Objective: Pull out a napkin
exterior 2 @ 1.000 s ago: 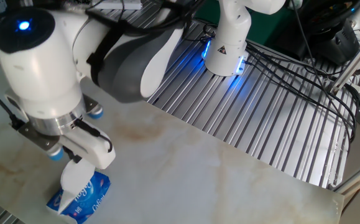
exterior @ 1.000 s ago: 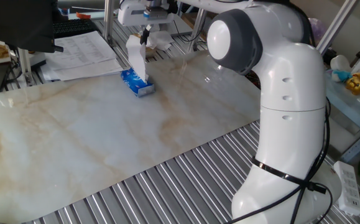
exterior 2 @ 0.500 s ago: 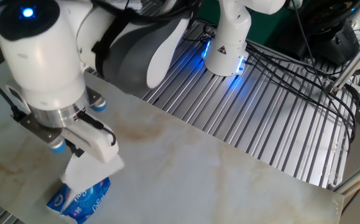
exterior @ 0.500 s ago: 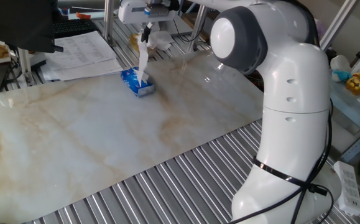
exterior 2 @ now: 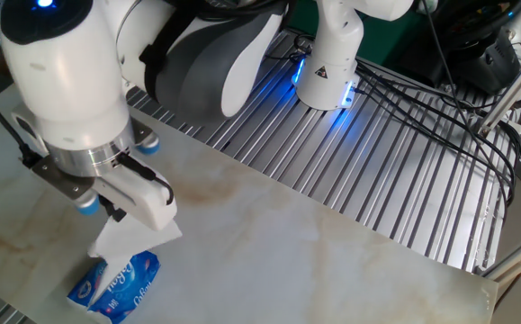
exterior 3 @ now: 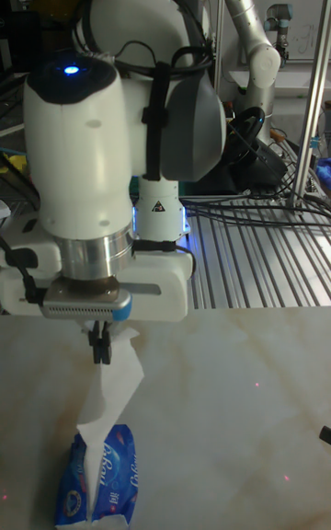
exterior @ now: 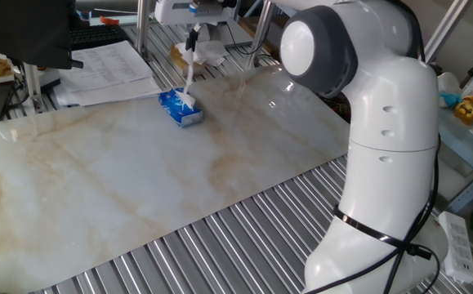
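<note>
Pinching the napkin [exterior 3: 112, 385] top edge, gripper [exterior 3: 100, 348] fingers closed tight, sheet stretched upward from the blue tissue pack [exterior 3: 99, 479] on the bench [exterior: 122, 180].

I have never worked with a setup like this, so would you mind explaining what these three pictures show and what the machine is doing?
All three pictures show the same moment from different sides. The big white jointed machine is a robot arm standing at a marble-patterned table. Its tip carries a gripper, a two-fingered clamp that does the holding.

One fixed view looks past the arm's base toward the far end of the table. The other fixed view looks down from the opposite side, close to the gripper. The tall view faces the gripper head-on.

On the table lies a small blue tissue pack. The gripper is shut on a white napkin, which stretches up from the pack's opening; its lower end is still in the pack, so it is only partly pulled out. Beyond the table's far edge lie printed paper sheets.
</note>
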You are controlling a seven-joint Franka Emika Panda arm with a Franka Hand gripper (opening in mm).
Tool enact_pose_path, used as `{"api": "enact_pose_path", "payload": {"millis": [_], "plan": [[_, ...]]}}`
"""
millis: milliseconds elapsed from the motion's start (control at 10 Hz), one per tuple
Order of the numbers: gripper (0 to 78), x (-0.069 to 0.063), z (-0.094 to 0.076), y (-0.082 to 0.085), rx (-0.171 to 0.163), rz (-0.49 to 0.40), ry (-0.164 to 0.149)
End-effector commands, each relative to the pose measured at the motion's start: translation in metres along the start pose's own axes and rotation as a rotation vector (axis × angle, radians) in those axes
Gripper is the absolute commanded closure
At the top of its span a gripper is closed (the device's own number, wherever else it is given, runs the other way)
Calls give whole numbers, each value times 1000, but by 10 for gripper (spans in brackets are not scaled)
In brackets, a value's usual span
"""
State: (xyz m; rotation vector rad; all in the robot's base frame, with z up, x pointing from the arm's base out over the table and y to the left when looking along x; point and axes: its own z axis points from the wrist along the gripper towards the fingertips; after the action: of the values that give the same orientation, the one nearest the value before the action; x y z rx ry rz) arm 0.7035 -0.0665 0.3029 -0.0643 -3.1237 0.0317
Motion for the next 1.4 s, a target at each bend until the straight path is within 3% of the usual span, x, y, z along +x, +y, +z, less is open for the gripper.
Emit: {"api": "enact_pose_path", "payload": {"millis": [100,800,1400], "plan": [[764,5,-8,8,-1,4,4],[764,31,-5,15,-43,-5,-9],[764,48,-7,26,-43,6,-10]]}}
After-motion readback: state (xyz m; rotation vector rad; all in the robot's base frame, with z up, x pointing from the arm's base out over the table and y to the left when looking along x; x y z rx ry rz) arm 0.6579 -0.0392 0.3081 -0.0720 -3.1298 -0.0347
